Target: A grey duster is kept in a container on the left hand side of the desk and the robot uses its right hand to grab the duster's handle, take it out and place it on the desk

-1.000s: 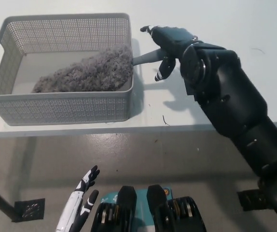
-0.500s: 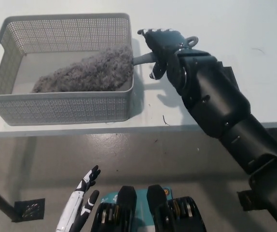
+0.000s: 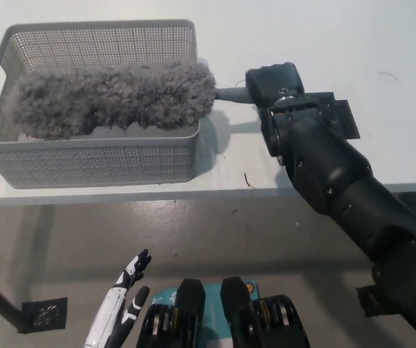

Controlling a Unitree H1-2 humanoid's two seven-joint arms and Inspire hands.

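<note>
A fluffy grey duster (image 3: 114, 98) hangs lifted above the grey perforated basket (image 3: 92, 156), roughly level, its head spanning most of the basket's width. Its thin grey handle (image 3: 230, 94) sticks out past the basket's right rim. My black right hand (image 3: 272, 83) is shut on that handle just right of the basket, over the white desk. The fingers are hidden under the hand. My white left hand (image 3: 121, 304) rests low at the bottom left, below the desk, fingers apart and holding nothing.
The white desk (image 3: 353, 51) stretches right of the basket, bare but for small dark specks and a black patch partly under my right hand and forearm. The desk's front edge runs across at mid-height, with grey floor below it. A dark floor plate (image 3: 45, 313) lies at the bottom left.
My right hand closed on the handle and raised the duster. The head, which lay slumped in the basket's bottom, now hangs level above the rim.
</note>
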